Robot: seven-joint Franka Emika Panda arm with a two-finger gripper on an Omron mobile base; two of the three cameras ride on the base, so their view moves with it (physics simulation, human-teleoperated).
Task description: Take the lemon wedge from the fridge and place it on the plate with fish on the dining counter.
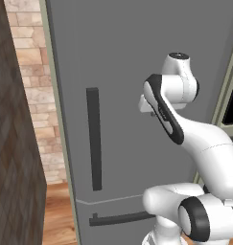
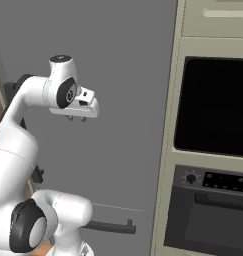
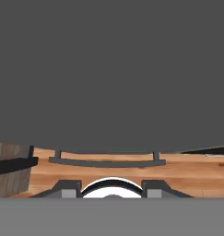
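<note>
White arm (image 1: 204, 143) is nearest, rising from 5 o'clock in the left base view and from 7 o'clock in the right base view, elbow folded, wrist up at mid height. Gripper (image 2: 76, 118) hangs under the wrist, pointing down, in front of the fridge (image 1: 127, 57) door; whether it touches the door I cannot tell. In the hand view the two fingertips (image 3: 69, 189) stand apart at 6 o'clock with nothing between them: spread, holding nothing.

Fridge is next, matte grey. Both doors are shut, so the lemon wedge's place cannot be told. Long vertical handle (image 1: 94, 139) sits at 9 o'clock from the gripper in the left base view, apart from it. Lower horizontal handle (image 1: 118, 218) is at 6 o'clock, below the gripper, partly behind the arm's base link. The hand view shows that same bar (image 3: 106, 162) just above the fingertips, with wood floor (image 3: 187, 170) under it and grey door above.

Wall oven (image 2: 213, 107) with a black window is at 3 o'clock of the fridge in the right base view, and a second oven front with knobs (image 2: 208, 220) is below it at 5 o'clock. Dark wood panel (image 1: 12, 167) is at 9 o'clock in the left base view, with a brick wall (image 1: 34, 86) between it and the fridge.
</note>
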